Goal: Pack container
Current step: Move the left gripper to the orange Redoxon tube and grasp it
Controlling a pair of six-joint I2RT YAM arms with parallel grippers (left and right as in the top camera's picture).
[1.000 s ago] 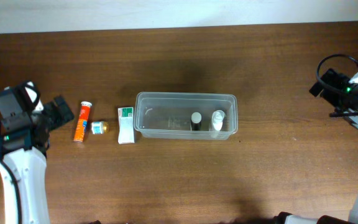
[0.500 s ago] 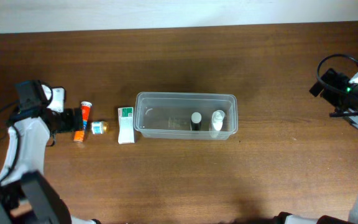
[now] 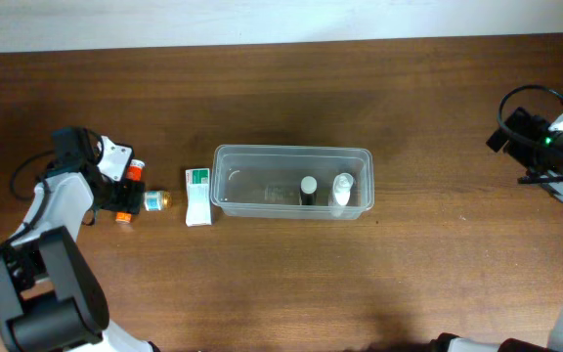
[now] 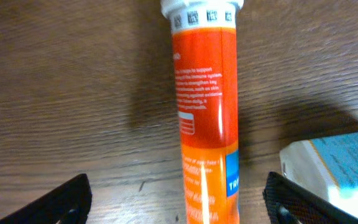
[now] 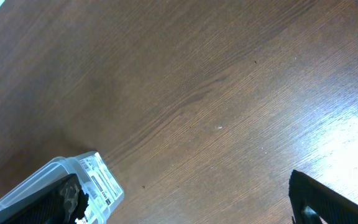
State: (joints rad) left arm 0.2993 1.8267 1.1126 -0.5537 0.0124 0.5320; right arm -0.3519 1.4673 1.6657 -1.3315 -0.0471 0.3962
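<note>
The clear plastic container (image 3: 291,149) stands mid-table and holds a dark bottle with a white cap (image 3: 308,188) and a white bottle (image 3: 343,188). An orange tube (image 3: 136,172) lies left of it. My left gripper (image 3: 122,194) is open and sits over the tube. In the left wrist view the orange tube (image 4: 207,124) lies between the spread fingers (image 4: 179,208), which do not touch it. My right gripper (image 3: 506,132) is open and empty at the far right. Its wrist view shows its fingers (image 5: 191,205) above bare wood, with a corner of the container (image 5: 89,177) at the lower left.
A small bottle with a blue label (image 3: 154,200) lies right of the orange tube and shows in the left wrist view (image 4: 334,165). A white and green tube (image 3: 198,194) lies against the container's left side. The table's far edge runs along the top of the overhead view.
My left gripper has moved right and now straddles the orange tube. The right arm and the container have not moved.
</note>
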